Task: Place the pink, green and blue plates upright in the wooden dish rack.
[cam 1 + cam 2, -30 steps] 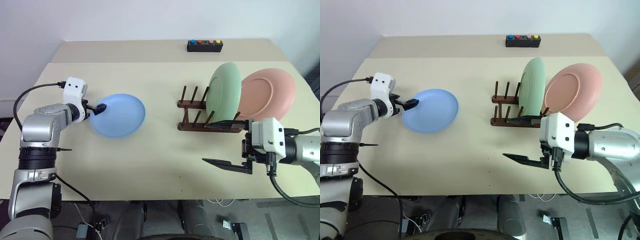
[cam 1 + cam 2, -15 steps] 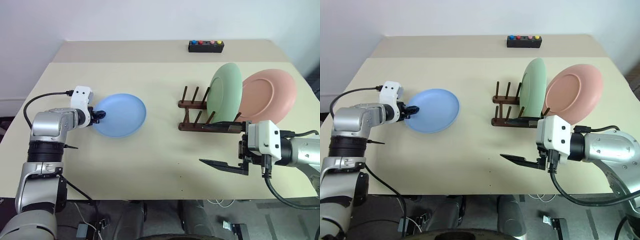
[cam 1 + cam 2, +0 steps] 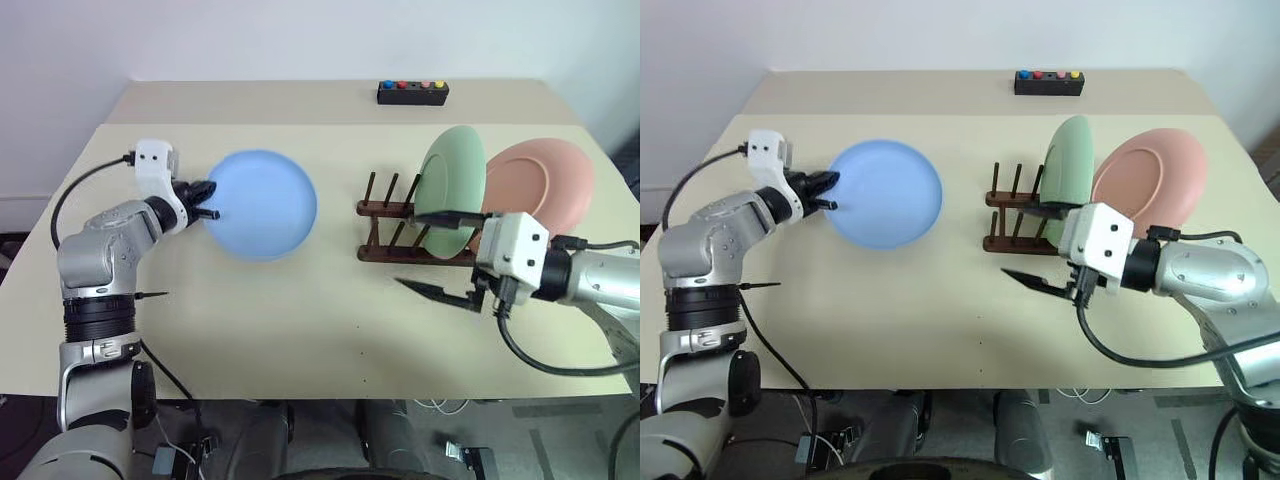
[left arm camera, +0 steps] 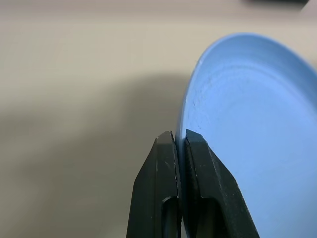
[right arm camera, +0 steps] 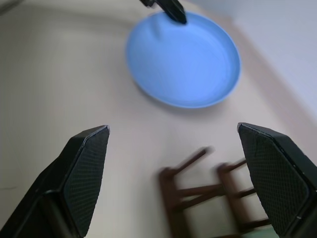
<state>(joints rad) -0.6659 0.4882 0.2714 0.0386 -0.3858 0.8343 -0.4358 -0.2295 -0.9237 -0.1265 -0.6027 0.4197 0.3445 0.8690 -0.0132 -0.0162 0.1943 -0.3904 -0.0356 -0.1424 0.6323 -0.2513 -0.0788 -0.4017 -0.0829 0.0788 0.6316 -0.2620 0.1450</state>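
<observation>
Silver-grey metal arms, white wrist blocks, looping black cables and a black two-fingered left pincer (image 3: 205,200).

The blue plate (image 3: 262,204) is a plain, even sky blue. My left pincer (image 3: 207,198) and right pincer (image 3: 440,253) are black on white wrist housings. The wooden dish rack (image 3: 400,232) is dark brown. The green plate (image 3: 451,190) is pale mint, the pink plate (image 3: 538,187) salmon. My table (image 3: 300,320) is plain beige. The black box (image 3: 412,92) carries blue, red, pink and yellow buttons.

Left claw (image 3: 207,199) is pinched closed, pointing level; right claw (image 3: 440,254) gapes wide, angled leftward
</observation>
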